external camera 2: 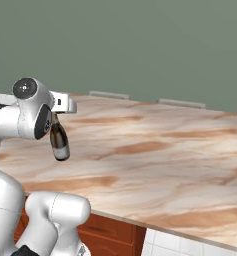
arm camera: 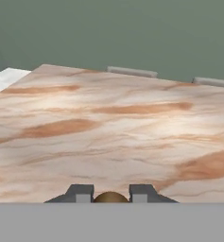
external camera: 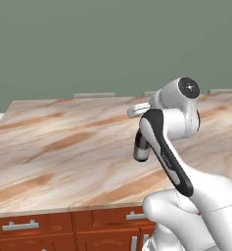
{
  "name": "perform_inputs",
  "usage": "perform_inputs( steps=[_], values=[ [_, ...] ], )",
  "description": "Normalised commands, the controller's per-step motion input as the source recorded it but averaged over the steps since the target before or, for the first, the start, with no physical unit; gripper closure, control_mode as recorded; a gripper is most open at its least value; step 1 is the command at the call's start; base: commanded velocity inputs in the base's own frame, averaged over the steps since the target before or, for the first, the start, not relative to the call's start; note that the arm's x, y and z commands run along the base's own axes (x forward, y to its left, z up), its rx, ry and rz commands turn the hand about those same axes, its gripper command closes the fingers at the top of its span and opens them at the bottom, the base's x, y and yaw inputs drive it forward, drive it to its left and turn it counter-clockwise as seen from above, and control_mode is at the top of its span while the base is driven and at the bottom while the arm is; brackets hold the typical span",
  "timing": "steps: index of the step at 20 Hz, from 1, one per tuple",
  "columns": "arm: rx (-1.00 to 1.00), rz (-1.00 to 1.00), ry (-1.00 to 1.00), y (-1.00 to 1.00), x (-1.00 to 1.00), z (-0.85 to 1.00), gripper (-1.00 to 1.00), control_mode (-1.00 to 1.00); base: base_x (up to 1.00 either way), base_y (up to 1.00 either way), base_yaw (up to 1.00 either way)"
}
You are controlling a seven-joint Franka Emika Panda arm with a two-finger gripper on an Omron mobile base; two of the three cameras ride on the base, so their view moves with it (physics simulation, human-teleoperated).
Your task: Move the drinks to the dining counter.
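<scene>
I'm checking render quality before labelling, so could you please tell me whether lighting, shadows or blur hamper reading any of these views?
Left base view: even soft light, no glare on the dining counter; the wine bottle is half hidden behind the arm. Right base view: the bottle hangs tilted from the gripper, casting no clear shadow. Hand view: slightly soft, only the bottle's gold top shows.

The white arm rises from the lower right of the left base view, bends at a dark-banded elbow and ends in a rounded wrist near the upper right. In the right base view it climbs from the lower left to a wrist at the left edge. The claw (external camera 2: 56, 114) points downward, its jaws closed on the neck of the wine bottle (external camera 2: 59, 142). In the hand view both fingertips (arm camera: 80, 193) flank the bottle's gold top at bottom centre.
</scene>
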Motion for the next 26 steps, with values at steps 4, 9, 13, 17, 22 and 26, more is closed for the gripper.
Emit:
perform_inputs(
  steps=[4,9,13,17,22,26],
  values=[
    [0.00,0.00,0.00,0.00,0.50,-0.33,1.00,-1.00,0.00,0.00,0.00],
    [0.00,0.00,0.00,0.00,0.51,-0.22,1.00,-1.00,0.00,0.00,0.00],
    [0.00,0.00,0.00,0.00,0.39,-0.09,1.00,-1.00,0.00,0.00,0.00],
    [0.00,0.00,0.02,0.00,0.38,-0.04,1.00,-1.00,0.00,0.00,0.00],
    [0.00,0.00,0.00,0.00,0.38,-0.07,1.00,-1.00,0.00,0.00,0.00],
    [0.00,0.00,0.00,0.00,0.33,-0.12,1.00,-1.00,0.00,0.00,0.00]
  ],
)
